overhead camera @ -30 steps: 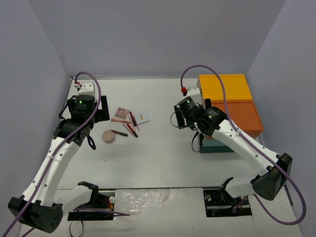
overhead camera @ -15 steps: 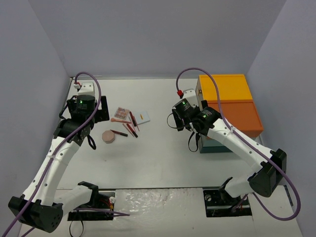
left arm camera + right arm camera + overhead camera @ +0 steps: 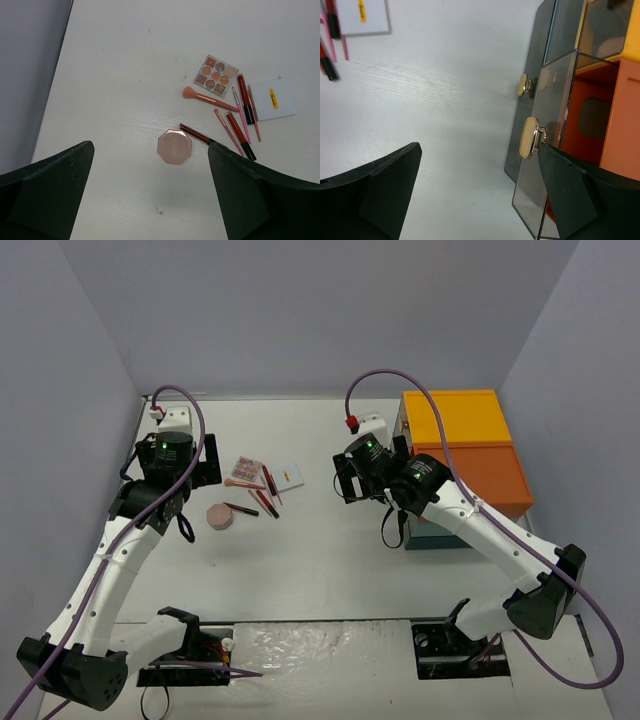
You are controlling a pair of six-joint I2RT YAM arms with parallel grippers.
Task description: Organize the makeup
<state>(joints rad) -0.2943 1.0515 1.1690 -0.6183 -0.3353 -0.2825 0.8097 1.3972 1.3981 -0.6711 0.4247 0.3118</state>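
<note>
Inventory, station as I hold it:

1. Makeup, all loose on the table (image 3: 330, 570), none stowed. It lies clustered left of centre in the top view.
 - octagonal pink compact (image 3: 173, 146), alone at the cluster's near edge
 - dark tube (image 3: 195, 133), its end just beside the compact's upper right corner
 - palette (image 3: 216, 76) of peach squares, upper centre of the left wrist view
 - brush (image 3: 207, 98), lying just below the palette
 - red lip gloss tubes and thin brushes, in a fan, one overlapping the next
 - white card (image 3: 274, 99), at the right end of the cluster, touching the fan

2. Left gripper (image 3: 150, 170): jaws wide apart, holding nothing. I keep it above the compact, which sits between the two fingers in its view. I judge this the easiest first pick, since it lies clear of the tangle.

3. Right gripper (image 3: 479, 150): jaws apart, empty. I have it turned toward the box (image 3: 470, 455) at the right of the top view, facing a gold knob (image 3: 529, 137) on a smoky panel (image 3: 555, 100). The panel seems to stand out from the orange body. I cannot tell whether it is a door or a drawer front. I take this storage as the destination, hence the approach to its handle.
</note>
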